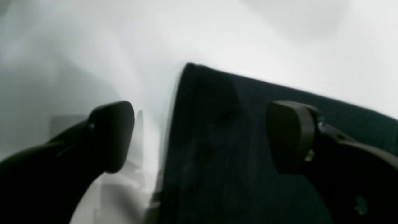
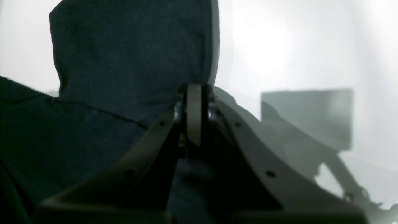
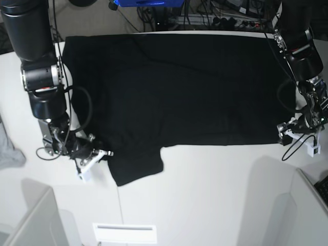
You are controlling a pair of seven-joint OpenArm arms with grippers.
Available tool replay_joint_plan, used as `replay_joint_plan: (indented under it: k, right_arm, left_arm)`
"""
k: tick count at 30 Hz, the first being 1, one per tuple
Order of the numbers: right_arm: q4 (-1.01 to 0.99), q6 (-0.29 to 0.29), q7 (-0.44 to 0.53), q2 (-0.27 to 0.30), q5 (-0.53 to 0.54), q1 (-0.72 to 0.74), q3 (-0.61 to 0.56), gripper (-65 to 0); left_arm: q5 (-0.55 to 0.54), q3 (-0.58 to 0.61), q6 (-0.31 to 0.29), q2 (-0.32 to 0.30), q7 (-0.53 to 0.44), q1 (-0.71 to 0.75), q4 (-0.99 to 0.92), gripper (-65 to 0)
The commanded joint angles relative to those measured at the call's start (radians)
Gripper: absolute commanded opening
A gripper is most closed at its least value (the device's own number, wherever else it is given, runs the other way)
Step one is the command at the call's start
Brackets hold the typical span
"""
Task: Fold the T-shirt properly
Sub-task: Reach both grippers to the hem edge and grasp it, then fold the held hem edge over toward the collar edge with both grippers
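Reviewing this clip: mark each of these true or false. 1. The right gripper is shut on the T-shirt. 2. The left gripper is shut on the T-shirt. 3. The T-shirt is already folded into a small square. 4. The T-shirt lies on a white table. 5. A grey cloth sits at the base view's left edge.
1. The right gripper is shut on the T-shirt: true.
2. The left gripper is shut on the T-shirt: false; its jaws stand wide apart over the cloth's edge.
3. Folded into a small square: false; it lies spread out, one sleeve sticking out.
4. On a white table: true.
5. A grey cloth at the left edge: true.
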Motion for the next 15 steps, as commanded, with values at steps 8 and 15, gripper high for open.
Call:
replay_joint_plan:
  k: [8,15]
  right_arm:
    - [0.014,0.003,0.012,0.008,0.002,0.035,0.004,-65.0]
    - [0.014,0.003,0.01,0.009,0.002,0.035,0.005,-65.0]
  left_arm:
    - [-0.002,0.076,0.004,-0.038,-0.088,-0.122,-0.164,0.0]
    - [-0.004,0.179,0.006,-0.043,-0.135,-0.133,-0.178,0.0]
